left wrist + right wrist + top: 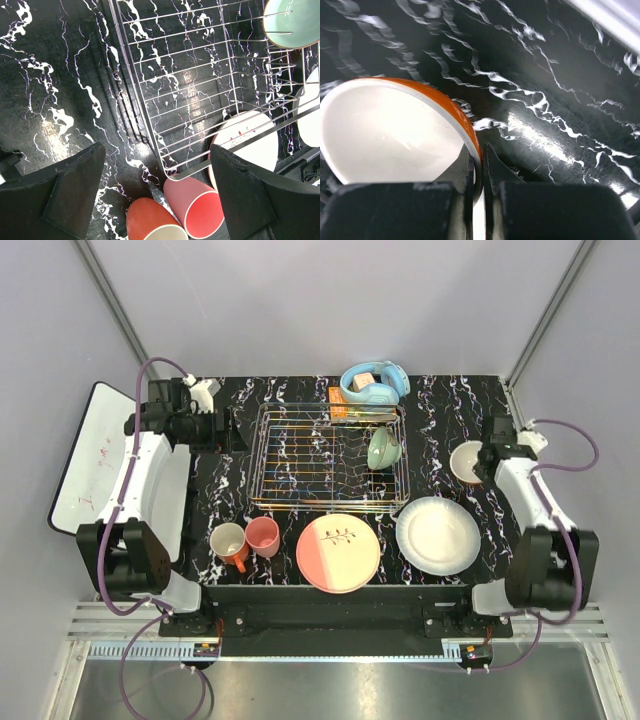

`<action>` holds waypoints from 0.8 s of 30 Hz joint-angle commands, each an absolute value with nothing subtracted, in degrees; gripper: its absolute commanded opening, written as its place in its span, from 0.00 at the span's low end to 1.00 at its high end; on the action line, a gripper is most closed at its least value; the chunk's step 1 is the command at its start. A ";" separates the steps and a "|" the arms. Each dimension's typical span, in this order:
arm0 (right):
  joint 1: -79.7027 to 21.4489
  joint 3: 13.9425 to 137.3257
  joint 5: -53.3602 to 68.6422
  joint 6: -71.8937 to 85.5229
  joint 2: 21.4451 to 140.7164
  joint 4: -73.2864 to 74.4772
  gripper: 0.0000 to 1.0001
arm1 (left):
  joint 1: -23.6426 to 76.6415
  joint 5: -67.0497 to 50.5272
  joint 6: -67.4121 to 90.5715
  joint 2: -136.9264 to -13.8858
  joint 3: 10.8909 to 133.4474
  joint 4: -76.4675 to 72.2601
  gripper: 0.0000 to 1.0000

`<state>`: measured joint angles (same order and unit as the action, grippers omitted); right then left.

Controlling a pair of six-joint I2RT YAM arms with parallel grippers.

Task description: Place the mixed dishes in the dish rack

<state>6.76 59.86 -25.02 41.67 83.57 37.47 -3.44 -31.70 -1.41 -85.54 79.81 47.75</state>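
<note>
The left arm reaches forward with jaws spread wide; the right arm has jaws pinched together.

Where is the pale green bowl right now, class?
In the top view, the pale green bowl sits inside the dish rack at its right end, just in front of the light blue headphones at the table's far edge.

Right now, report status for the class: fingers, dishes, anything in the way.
Left fingers open, left of silver wire dish rack. Right fingers shut on orange-outside white bowl's rim. Pale green bowl already racked, right end, nearest the approach.
</note>
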 commanded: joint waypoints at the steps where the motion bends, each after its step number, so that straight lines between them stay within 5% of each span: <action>1: -7.09 64.49 -42.23 37.27 73.93 38.23 0.00 | -3.52 -33.22 -0.18 -85.16 78.14 44.13 0.88; 11: -33.21 76.81 -65.03 28.66 79.88 48.94 0.00 | -3.60 -33.84 -0.18 -90.35 78.57 42.71 0.86; 24: -40.34 80.07 -66.97 35.95 93.25 58.45 0.00 | -3.60 -33.14 -0.53 -87.54 76.38 41.93 0.86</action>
<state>-38.92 78.11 -62.37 32.12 92.97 55.59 -3.44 -31.97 -0.38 -90.50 77.01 44.66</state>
